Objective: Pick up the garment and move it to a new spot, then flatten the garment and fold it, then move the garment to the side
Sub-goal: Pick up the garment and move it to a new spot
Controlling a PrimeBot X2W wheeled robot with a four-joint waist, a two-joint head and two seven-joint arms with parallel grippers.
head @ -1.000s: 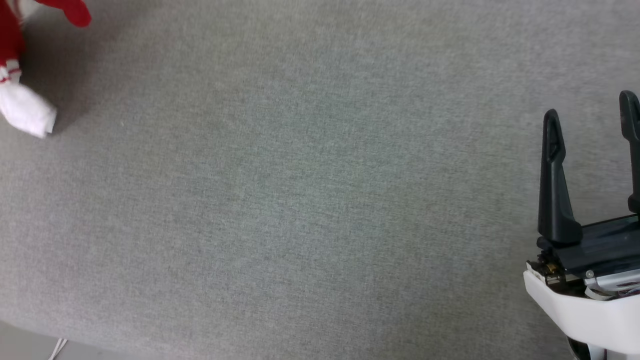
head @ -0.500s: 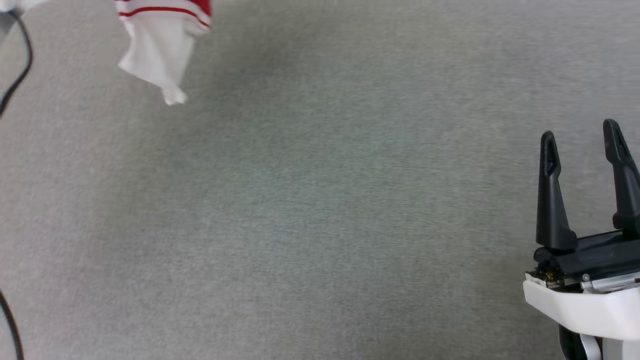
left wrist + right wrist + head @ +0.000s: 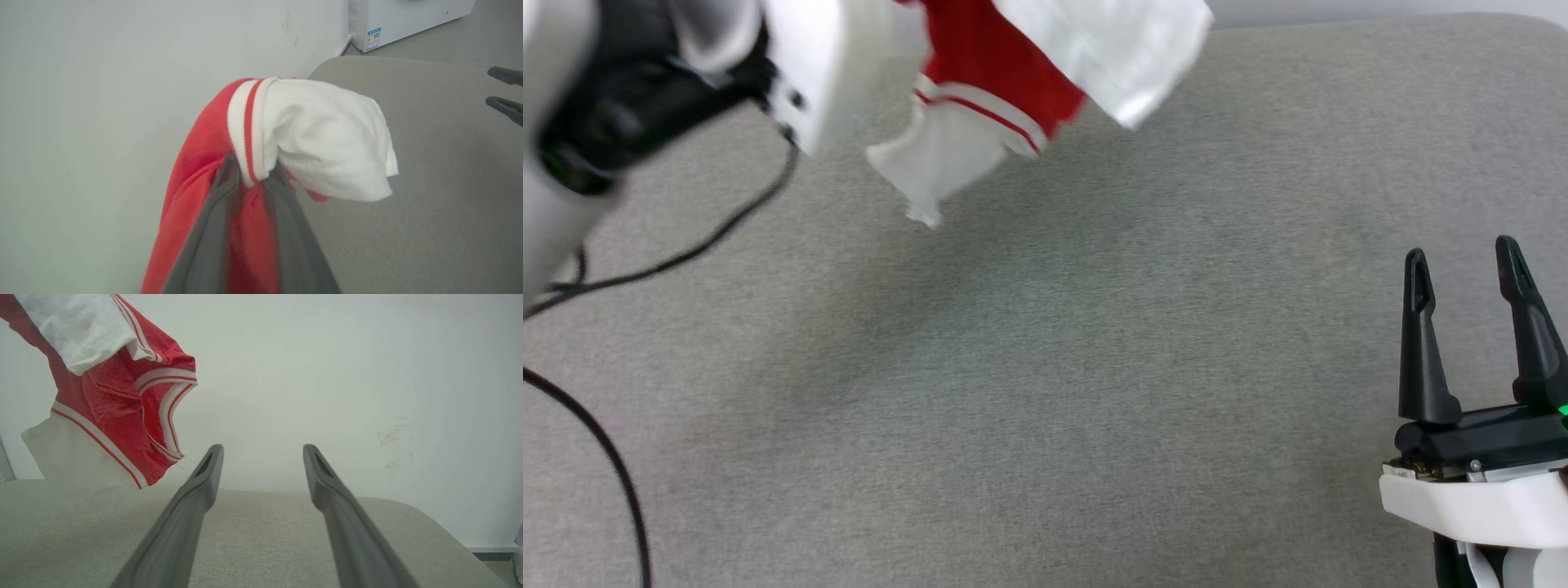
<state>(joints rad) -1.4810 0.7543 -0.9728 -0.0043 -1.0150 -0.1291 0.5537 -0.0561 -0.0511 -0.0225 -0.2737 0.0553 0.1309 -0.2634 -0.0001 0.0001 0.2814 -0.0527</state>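
**Task item.** The red jersey-style T-shirt with white short sleeves and red-and-white striped trim [image 3: 1001, 65] hangs bunched at the upper middle of the head view, held up over the grey woven fabric surface [image 3: 1045, 384]. One white sleeve dangles lowest; its tip hangs clear of the surface.

**Left gripper** [image 3: 253, 173]. Clenched on the T-shirt. In the left wrist view both dark fingers pinch a striped seam where red body meets white sleeve, and red cloth drapes toward the lower left of the frame. The pale left forearm [image 3: 645, 73], blurred, sits at the upper left of the head view, with a thin black cable [image 3: 698, 245] trailing below it.

**Right gripper** [image 3: 1462, 261]. At the lower right of the head view, fingers spread and holding nothing, well apart from the T-shirt. In the right wrist view the T-shirt hangs at upper left before a plain white wall [image 3: 327, 375].
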